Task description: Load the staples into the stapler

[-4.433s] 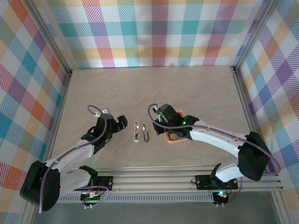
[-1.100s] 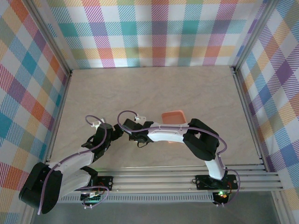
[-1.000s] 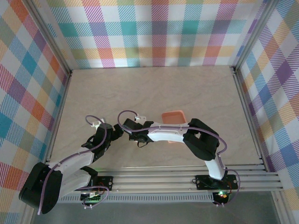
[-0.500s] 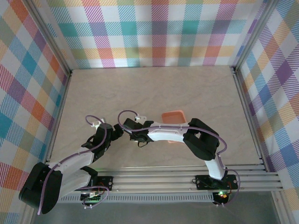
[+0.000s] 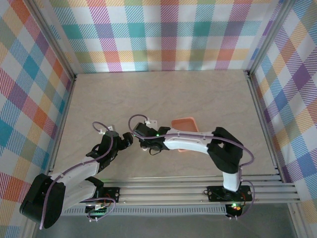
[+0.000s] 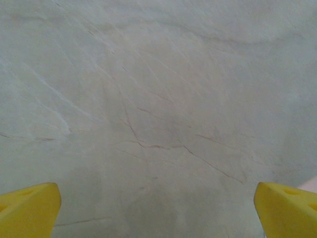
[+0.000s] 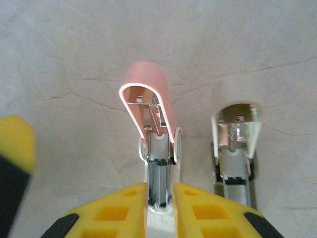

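flanking a pink-capped metal stapler [image 7: 147, 74], yellow right fingers [image 7: 121, 206].

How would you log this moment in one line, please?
left hand open over table | right hand straddling pink-topped stapler, grip unclear | whitish stapler alongside

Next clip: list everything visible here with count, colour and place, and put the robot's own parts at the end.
table: 1, pale marbled beige, floor of the cell.
walls: 3, multicolour plaid, around the table.
frame rail: 1, silver, near edge, carrying the arm bases.
tray: 1, salmon-orange, mid-table, partly under the right arm.
white-and-pink stapler: 1, pink lid raised, on the table between the right tool's fingers.
grey stapler: 1, grey metal with whitish top, beside the pink one, apart from it.
left arm: 1, black and white, reaching in from near left.
right arm: 1, white and black, bent across to centre.
left tool: 1, yellow fingers, open, over bare table.
right tool: 1, yellow fingers close beside the white-and-pink stapler's rear; grip unclear.
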`<move>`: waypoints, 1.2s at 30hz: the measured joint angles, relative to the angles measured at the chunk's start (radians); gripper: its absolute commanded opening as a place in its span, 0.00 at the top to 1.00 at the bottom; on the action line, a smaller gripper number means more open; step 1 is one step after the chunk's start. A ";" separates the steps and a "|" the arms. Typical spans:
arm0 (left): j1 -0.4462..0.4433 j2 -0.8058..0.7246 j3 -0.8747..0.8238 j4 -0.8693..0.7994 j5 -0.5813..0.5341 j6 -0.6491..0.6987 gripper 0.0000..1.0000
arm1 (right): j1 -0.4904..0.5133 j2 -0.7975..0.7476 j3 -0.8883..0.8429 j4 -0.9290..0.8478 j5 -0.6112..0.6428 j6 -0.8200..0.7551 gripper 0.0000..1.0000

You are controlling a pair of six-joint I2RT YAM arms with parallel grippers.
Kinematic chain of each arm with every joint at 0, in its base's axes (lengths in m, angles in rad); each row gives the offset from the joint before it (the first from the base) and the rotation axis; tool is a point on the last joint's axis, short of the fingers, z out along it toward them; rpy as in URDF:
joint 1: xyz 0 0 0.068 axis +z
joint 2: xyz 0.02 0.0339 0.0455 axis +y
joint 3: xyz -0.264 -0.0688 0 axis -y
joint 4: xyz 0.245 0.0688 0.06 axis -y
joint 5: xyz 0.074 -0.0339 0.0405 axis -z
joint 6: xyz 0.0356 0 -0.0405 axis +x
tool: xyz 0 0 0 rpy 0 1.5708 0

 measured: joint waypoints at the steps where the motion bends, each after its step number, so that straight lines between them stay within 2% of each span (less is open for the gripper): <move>1: 0.000 0.000 0.010 -0.007 0.027 0.004 0.05 | -0.002 -0.037 -0.024 0.007 0.002 -0.005 0.77; 5: 0.000 -0.001 0.058 -0.025 0.134 0.005 0.10 | -0.027 -0.180 -0.150 0.058 -0.006 -0.021 0.77; 9: 0.000 -0.002 0.066 -0.025 0.240 -0.005 0.16 | -0.111 -0.305 -0.341 0.178 -0.061 -0.058 0.76; 14: -0.002 0.036 0.092 -0.055 0.360 -0.013 0.22 | -0.233 -0.367 -0.519 0.315 -0.166 -0.113 0.76; 16: -0.005 0.072 0.134 -0.096 0.395 0.005 0.24 | -0.250 -0.375 -0.545 0.341 -0.190 -0.141 0.76; 21: -0.018 0.132 0.212 -0.161 0.452 0.038 0.38 | -0.250 -0.424 -0.586 0.413 -0.230 -0.192 0.76; 30: -0.056 0.230 0.257 -0.260 0.493 0.060 0.39 | -0.256 -0.451 -0.649 0.496 -0.248 -0.230 0.76; 36: -0.071 0.296 0.301 -0.287 0.495 0.077 0.47 | -0.262 -0.451 -0.664 0.527 -0.261 -0.245 0.76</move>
